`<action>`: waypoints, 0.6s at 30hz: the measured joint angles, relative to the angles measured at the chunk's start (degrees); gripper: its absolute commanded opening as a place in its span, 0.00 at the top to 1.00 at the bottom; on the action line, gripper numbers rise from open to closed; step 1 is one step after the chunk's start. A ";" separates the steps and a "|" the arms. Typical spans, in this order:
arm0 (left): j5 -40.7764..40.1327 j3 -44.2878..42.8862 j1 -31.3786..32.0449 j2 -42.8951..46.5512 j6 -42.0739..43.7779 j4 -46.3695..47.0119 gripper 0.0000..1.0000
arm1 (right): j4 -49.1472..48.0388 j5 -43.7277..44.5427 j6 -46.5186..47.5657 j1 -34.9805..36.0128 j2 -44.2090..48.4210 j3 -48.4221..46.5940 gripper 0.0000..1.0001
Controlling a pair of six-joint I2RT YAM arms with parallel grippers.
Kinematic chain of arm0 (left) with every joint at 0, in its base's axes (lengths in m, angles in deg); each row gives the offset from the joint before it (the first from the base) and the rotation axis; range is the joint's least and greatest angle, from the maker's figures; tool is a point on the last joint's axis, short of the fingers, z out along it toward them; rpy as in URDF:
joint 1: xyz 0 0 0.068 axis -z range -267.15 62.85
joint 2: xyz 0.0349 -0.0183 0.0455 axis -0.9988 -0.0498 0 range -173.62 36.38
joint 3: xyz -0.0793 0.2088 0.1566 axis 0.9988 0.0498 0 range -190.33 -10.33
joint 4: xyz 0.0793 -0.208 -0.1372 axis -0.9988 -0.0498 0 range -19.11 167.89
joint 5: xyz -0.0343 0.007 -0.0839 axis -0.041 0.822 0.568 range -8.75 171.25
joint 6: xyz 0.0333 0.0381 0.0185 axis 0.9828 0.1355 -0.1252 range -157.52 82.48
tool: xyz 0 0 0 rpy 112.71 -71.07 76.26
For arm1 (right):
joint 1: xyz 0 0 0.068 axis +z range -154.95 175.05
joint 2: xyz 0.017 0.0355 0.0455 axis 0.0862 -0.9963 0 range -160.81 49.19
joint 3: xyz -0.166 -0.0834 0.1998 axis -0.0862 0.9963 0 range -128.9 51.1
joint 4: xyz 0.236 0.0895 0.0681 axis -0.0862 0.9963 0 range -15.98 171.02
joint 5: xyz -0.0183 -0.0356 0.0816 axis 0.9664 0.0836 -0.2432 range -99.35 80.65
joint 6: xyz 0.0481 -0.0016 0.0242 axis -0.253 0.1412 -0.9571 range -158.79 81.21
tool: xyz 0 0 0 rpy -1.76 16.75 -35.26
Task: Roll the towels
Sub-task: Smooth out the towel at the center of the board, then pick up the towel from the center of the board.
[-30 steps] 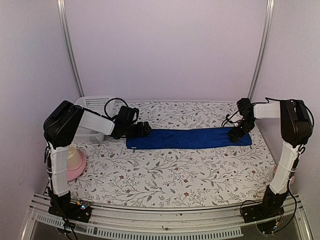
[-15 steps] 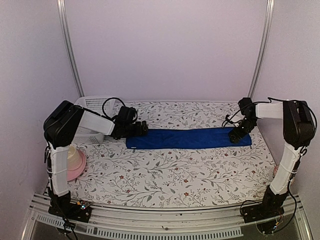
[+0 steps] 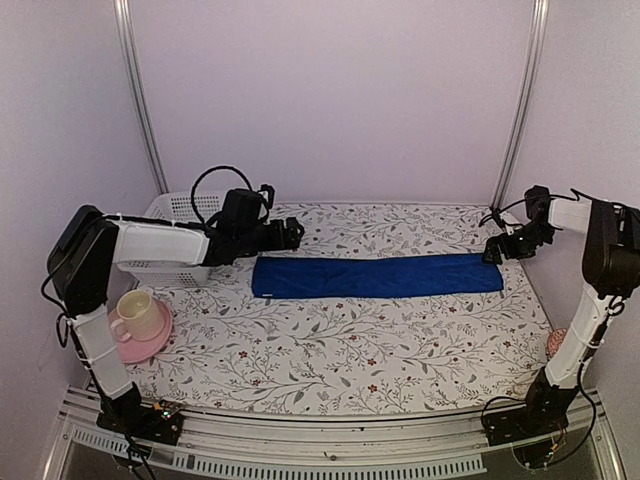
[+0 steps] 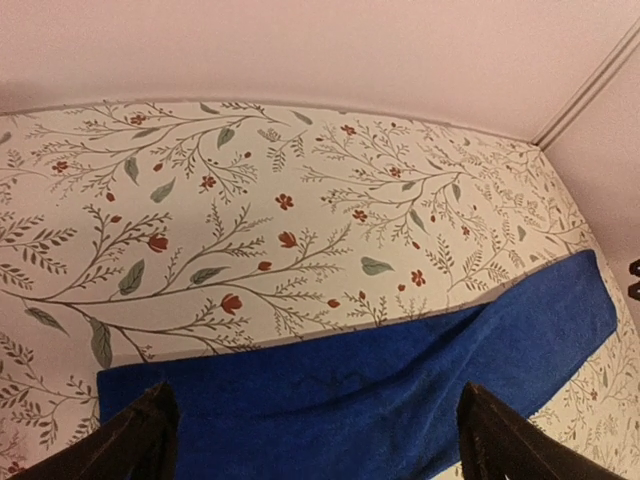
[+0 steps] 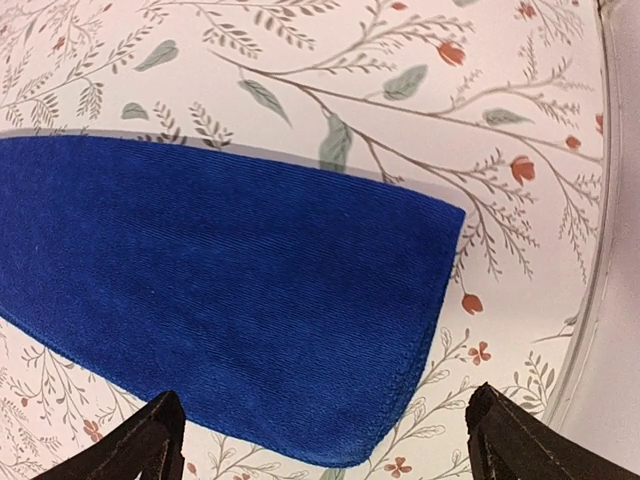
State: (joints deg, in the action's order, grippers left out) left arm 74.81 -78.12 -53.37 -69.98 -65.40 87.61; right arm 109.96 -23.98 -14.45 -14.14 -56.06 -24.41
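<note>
Zero rolls done: you have the long royal-blue cloth towel (image 3: 380, 276) flat, unrolled, across the floral tabletop (image 3: 330, 350). Left gripper (image 3: 291, 236) and right gripper (image 3: 494, 253) both spread, empty, near its ends (no second towel visible).

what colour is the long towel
Royal blue, plain; the towel shows best in the right wrist view.

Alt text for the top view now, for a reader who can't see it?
A long blue towel lies flat and unrolled across the floral table, with the left end effector and right end effector open near its two ends. A white basket and a cup stand at left.
</note>
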 measured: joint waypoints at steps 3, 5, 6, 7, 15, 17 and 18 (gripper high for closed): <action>0.09 2.84 2.05 2.16 0.24 -0.13 0.03 | 0.09 -2.75 -1.31 -2.89 -2.10 -0.09 0.04; 0.17 4.85 3.23 3.08 0.28 -0.81 0.03 | 0.24 -3.85 -2.03 -4.07 -3.78 -0.09 0.07; 0.17 5.68 3.72 3.45 0.33 -1.29 0.03 | 0.31 -4.24 -2.34 -4.28 -4.59 -0.09 0.08; 0.15 6.45 4.15 3.80 0.42 -1.77 0.03 | 0.35 -4.46 -2.51 -4.33 -5.16 -0.09 0.10; -0.76 12.07 6.34 10.14 1.75 -4.68 0.03 | 0.55 -5.44 -3.93 -4.00 -8.66 -0.09 0.21; -1.22 13.25 6.40 12.15 2.14 -5.01 0.03 | 0.46 -5.44 -4.07 -4.00 -8.85 -0.20 0.23; -1.62 13.68 6.40 13.09 2.43 -5.20 0.03 | 0.44 -5.42 -4.09 -4.00 -8.94 -0.28 0.23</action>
State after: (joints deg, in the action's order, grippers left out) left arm 73.19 -64.44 -46.96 -56.89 -62.97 82.41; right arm 110.40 -29.41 -18.54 -18.14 -65.00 -24.69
